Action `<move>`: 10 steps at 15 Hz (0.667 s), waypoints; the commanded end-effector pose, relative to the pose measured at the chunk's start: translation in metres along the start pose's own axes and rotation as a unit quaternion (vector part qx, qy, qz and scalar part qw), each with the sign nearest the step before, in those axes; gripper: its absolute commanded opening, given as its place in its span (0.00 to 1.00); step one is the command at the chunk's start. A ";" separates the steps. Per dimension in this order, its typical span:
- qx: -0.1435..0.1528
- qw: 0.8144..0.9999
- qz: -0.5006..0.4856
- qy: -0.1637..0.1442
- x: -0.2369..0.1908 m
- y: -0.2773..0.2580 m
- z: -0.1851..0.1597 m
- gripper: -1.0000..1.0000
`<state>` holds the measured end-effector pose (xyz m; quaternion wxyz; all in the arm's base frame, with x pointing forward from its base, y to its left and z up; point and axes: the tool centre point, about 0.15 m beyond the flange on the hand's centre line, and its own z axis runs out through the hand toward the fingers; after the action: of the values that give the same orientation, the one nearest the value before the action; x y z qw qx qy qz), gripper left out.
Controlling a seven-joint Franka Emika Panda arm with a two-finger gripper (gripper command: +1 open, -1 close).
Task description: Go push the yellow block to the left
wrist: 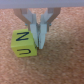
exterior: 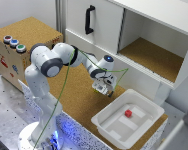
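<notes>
Right under my gripper [wrist: 38, 31] sits the yellow block [wrist: 24, 43], on the cork board [exterior: 79, 100] near its edge by the white tray [exterior: 149, 107]. My fingers [wrist: 43, 34] are nearly closed and hold nothing; one tip touches the block's side. I think the block is light and hard, so it should slide easily. I would push flat on that side, not grab it. Cork looks rough. A red cube [exterior: 128, 113] lies in the tray.
</notes>
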<state>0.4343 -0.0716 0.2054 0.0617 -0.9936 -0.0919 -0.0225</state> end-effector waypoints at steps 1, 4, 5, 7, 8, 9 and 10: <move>-0.002 1.000 0.010 -0.023 0.012 -0.044 0.002 0.00; -0.011 0.999 0.016 -0.037 0.008 -0.063 -0.002 0.00; -0.014 0.999 0.016 -0.041 0.008 -0.069 -0.002 0.00; -0.016 0.999 0.016 -0.049 0.011 -0.078 -0.001 0.00; -0.016 0.998 0.015 -0.052 0.013 -0.084 0.001 0.00; -0.012 0.998 0.016 -0.055 0.017 -0.090 0.004 0.00; -0.007 0.998 0.017 -0.057 0.021 -0.095 0.006 0.00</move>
<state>0.4299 -0.0071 0.2071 0.0582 -0.9946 -0.0859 0.0047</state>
